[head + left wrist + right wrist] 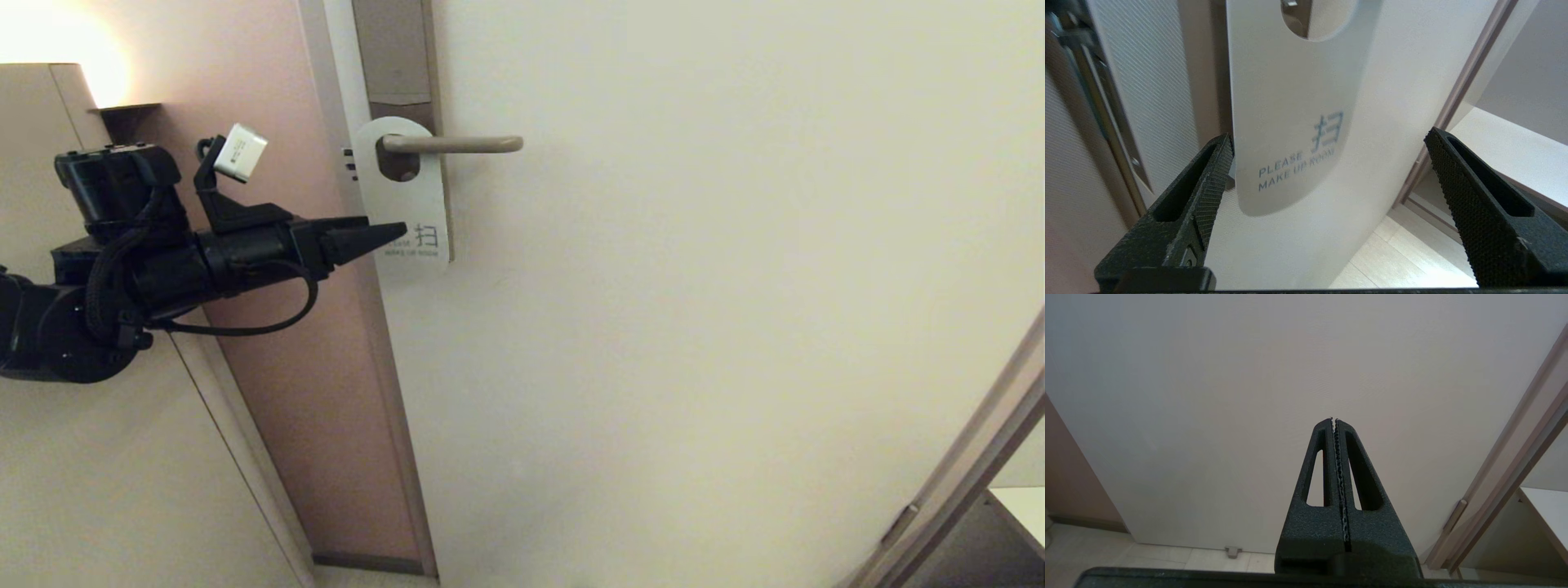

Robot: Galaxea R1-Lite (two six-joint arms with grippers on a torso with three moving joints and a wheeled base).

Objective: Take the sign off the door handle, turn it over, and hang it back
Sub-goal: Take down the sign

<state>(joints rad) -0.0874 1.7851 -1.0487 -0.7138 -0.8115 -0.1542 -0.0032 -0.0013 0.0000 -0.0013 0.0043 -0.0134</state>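
Note:
The sign (412, 200) hangs on the door handle (457, 144) by its hole, white side out, with a dark character and small lettering near its lower end. My left gripper (397, 232) reaches in from the left at the sign's lower edge. In the left wrist view the sign (1286, 102) reads "PLEASE MAKE UP ROOM". It hangs free, close to one finger (1210, 192) of the left gripper (1329, 136), which is open and grips nothing. My right gripper (1334, 420) is shut and empty, facing the bare door; the head view does not show it.
A tall brown backplate (396, 57) runs up behind the handle at the door's left edge (359, 269). A pinkish wall (269, 343) and a cabinet side (49, 457) lie behind my left arm. Another door frame (963, 482) and a white ledge (1020, 506) are at the lower right.

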